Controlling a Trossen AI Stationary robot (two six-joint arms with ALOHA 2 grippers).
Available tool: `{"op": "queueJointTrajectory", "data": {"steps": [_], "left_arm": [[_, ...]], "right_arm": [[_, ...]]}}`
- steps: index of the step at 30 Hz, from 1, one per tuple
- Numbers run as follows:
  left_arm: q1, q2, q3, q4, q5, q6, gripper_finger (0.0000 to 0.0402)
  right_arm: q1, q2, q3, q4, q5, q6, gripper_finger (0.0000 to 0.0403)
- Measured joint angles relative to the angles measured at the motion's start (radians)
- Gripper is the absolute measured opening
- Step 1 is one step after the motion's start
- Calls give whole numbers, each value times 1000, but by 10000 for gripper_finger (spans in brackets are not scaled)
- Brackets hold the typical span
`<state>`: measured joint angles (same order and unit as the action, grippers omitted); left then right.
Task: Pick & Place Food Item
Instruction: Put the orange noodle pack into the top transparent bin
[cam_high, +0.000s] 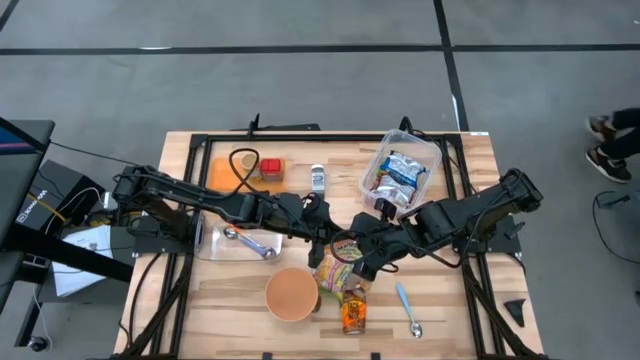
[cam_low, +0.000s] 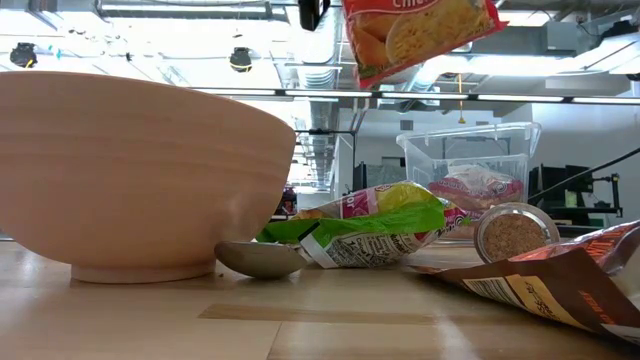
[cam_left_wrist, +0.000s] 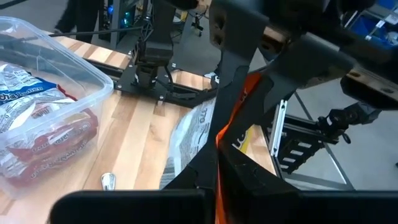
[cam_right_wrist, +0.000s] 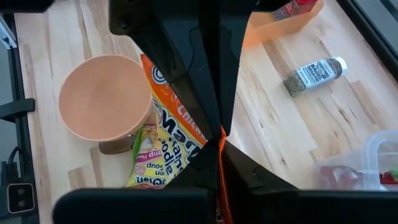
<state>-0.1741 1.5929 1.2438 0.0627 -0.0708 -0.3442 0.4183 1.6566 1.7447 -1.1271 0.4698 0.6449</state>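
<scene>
An orange ramen noodle packet (cam_high: 347, 247) hangs above the table's middle, and its lower part shows at the top of the low view (cam_low: 420, 35). My left gripper (cam_high: 335, 240) and my right gripper (cam_high: 357, 250) meet there, both shut on the packet. Below them on the wood lie a green-and-pink snack packet (cam_low: 370, 235) and a brown packet (cam_high: 353, 312), next to a tan bowl (cam_high: 292, 293). A clear tub (cam_high: 402, 172) holding more packets stands at the far right. My left gripper pinches the packet's orange upper edge (cam_left_wrist: 219, 146) between its two fingers, coming nearly level from the table's left. The packet hangs below the fingers, clear of the table. My right gripper pinches the same orange edge (cam_right_wrist: 221, 142) between its two fingers, slanting down from the table's right, opposite the left fingers (cam_right_wrist: 186, 56). The printed face (cam_right_wrist: 165, 140) hangs below, over the bowl's rim and the packets on the table.
A spice jar (cam_high: 318, 178) lies at the far middle, beside an orange tray (cam_high: 245, 170). A metal spoon (cam_high: 250, 242) lies on a clear lid at the left, and a blue spoon (cam_high: 410, 310) near the front right. A person's shoes (cam_high: 612, 145) show on the floor.
</scene>
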Motion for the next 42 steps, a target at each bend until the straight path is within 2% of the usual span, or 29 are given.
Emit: {"op": "queueJointTrajectory", "data": {"steps": [5, 10, 17, 21, 25, 29, 34, 38, 42], "left_arm": [[1, -2, 1, 15, 22, -12, 29], [3, -38, 1, 2, 45, -4, 86], [7, -133, 2, -52, 20, 69, 154], [7, -179, 1, -175, -19, 78, 170], [2, -218, -11, -215, -36, 79, 171], [-13, -255, -61, -215, -65, 69, 163], [-47, -299, -148, -139, -128, 23, 149], [-65, -319, -219, -40, -162, -24, 141], [-71, -323, -275, 43, -170, -80, 135]], "right_arm": [[-1, 0, 0, -56, 0, 41, 2], [-1, 0, 0, -123, 35, 104, 1], [-1, -5, -1, -245, 119, 167, 1], [-1, -19, -1, -319, 158, 167, 1], [-1, -45, -9, -397, 227, 166, 0], [-6, -148, -99, -393, 282, 163, 0], [-39, -341, -337, -302, 290, 148, 0], [-104, -508, -508, -182, 287, 109, 0], [-198, -686, -645, 21, 244, 59, 0]]}}
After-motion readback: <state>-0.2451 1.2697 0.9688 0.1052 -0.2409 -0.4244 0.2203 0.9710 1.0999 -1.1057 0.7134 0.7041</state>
